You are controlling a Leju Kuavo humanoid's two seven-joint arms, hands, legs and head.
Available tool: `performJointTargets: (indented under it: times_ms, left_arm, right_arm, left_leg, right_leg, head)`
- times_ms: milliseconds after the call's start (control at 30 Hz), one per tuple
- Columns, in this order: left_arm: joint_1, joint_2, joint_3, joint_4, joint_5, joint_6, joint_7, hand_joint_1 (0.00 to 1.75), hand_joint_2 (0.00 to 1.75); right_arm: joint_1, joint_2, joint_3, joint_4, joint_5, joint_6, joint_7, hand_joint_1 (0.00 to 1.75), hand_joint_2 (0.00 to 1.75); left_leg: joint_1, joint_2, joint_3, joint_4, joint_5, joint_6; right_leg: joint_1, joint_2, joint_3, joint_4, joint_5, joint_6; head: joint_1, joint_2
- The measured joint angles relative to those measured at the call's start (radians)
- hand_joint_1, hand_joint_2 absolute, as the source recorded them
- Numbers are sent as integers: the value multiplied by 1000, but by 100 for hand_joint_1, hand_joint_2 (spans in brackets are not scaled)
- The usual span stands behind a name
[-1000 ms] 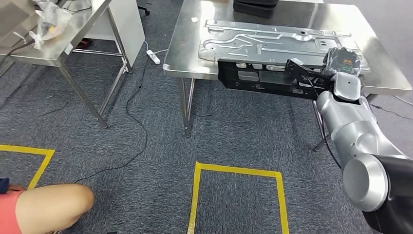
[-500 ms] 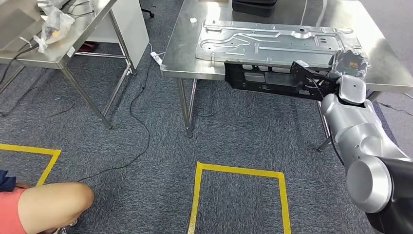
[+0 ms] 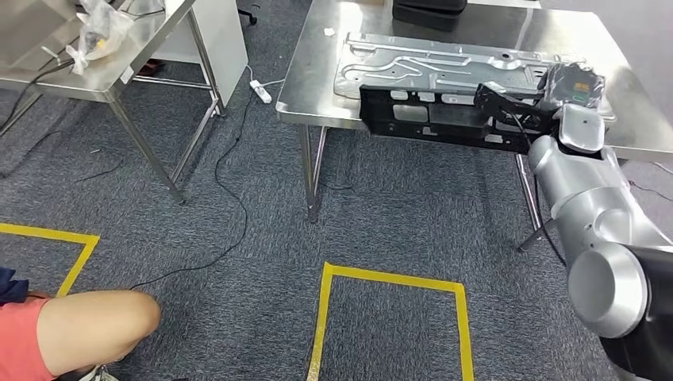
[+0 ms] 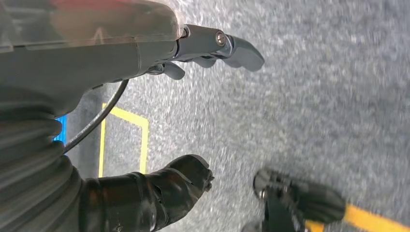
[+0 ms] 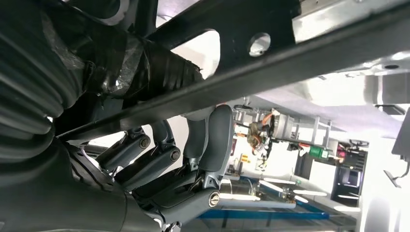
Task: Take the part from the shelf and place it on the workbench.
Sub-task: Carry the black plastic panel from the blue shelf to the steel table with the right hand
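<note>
Steel workbench (image 3: pixel 317 87): grey pressed metal panel (image 3: pixel 444 67) lying flat, dark case (image 3: pixel 428 9) at far edge. Second steel table (image 3: pixel 103 75): plastic bag (image 3: pixel 99 32). Carpet floor (image 3: pixel 238 262): yellow tape square (image 3: pixel 389 317), power strip (image 3: pixel 260 91), black cable (image 3: pixel 218 182)

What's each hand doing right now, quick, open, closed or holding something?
Left hand: open, holding nothing, hanging over the carpet.
Right hand: holding the black part at the workbench edge.

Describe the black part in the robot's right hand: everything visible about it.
The black part is a long, flat, frame-like piece, apparently rigid plastic or painted metal, with rectangular cut-outs and round holes. It lies roughly level, lengthwise along the front edge of the steel workbench, overlapping a grey stamped metal panel. The right hand grips its right end, fingers curled around a bar; its left end is free.
</note>
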Motion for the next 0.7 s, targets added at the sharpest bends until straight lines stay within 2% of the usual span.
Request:
performJointTargets:
  times_ms: [33,67,100,133,200,267,333,367,433,500,533,567,600,667,700]
  left_arm:
    - [1,0,0,0,0,0,0,0,175]
    - [1,0,0,0,0,0,0,0,175]
    - [1,0,0,0,0,0,0,0,175]
    - [1,0,0,0,0,-1,0,0,175]
    - [1,0,0,0,-2,-2,0,0,175]
    - [1,0,0,0,-3,-2,1,0,175]
    - [2,1,0,0,-4,-3,3,0,175]
    - [2,1,0,0,-4,-4,3,0,175]
    - [2,2,1,0,-3,-8,4,0,175]
    - [3,2,1,0,-3,-13,4,0,175]
    - [4,2,2,0,-3,-14,4,0,175]
    - [5,2,2,0,-4,-15,4,0,175]
    - [5,2,2,0,-4,-16,4,0,175]
    - [5,2,2,0,-5,-16,4,0,175]
    - [4,2,3,0,-6,-16,4,0,175]
  right_arm:
    - [0,0,0,0,0,1,1,175,175]
    - [0,-1,0,0,0,1,2,175,175]
    - [-1,-1,0,0,0,1,3,175,175]
    - [-3,-1,0,0,0,1,4,175,175]
    - [-11,-1,0,-1,0,2,5,175,175]
    - [-30,0,0,-1,0,28,6,175,175]
    - [-63,1,0,-3,0,85,8,175,175]
    - [-85,1,0,-5,0,116,10,175,175]
    - [-131,3,0,-12,0,164,12,175,175]
    - [-171,5,0,-16,0,193,14,175,175]
    - [-185,6,0,-17,0,203,15,175,175]
    - [-194,7,0,-18,0,210,16,175,175]
    - [-201,8,1,-20,0,215,17,175,175]
    - [-216,10,1,-26,1,219,22,175,175]
    - [-226,10,1,-29,1,221,25,175,175]
  left_leg:
    - [0,-2,0,1,0,0]
    - [0,-3,0,4,-1,-1]
    - [0,-5,0,7,-3,-3]
    - [0,-6,0,11,-6,-6]
    - [-3,-7,-6,20,-10,-15]
    - [-6,-8,-13,23,-10,-25]
    - [-7,-7,-17,27,-13,-34]
    - [-7,-6,-24,42,-25,-39]
    - [-4,-3,-62,126,-79,-47]
    - [0,-2,-119,258,-138,-52]
    - [1,-1,-136,301,-148,-53]
    - [1,-1,-137,307,-139,-52]
    - [1,-1,-120,272,-113,-50]
    - [0,-1,-52,136,-48,-42]
    - [-2,-1,-25,78,-30,-38]
  right_leg:
    - [-1,0,-16,33,-5,2]
    - [-2,0,-13,25,11,3]
    - [-4,0,10,-22,43,2]
    - [-5,0,44,-93,77,1]
    - [-2,1,99,-206,115,-5]
    - [3,3,108,-231,115,-14]
    - [-1,2,104,-233,120,-25]
    - [-4,1,104,-235,122,-32]
    - [-7,-2,103,-239,125,-43]
    - [-4,-4,103,-239,124,-49]
    - [-2,-4,104,-239,124,-49]
    - [-1,-4,106,-238,124,-50]
    - [0,-4,108,-238,123,-50]
    - [2,-3,110,-236,120,-46]
    - [4,-3,108,-234,119,-43]
  head:
    - [0,0]
    - [0,0]
    - [0,0]
    - [0,0]
    - [0,0]
    - [0,0]
    - [0,0]
    - [-1,0]
    - [-1,0]
    - [-1,0]
    - [-2,0]
    - [-1,0]
    - [-1,0]
    - [-1,0]
    - [-1,0]
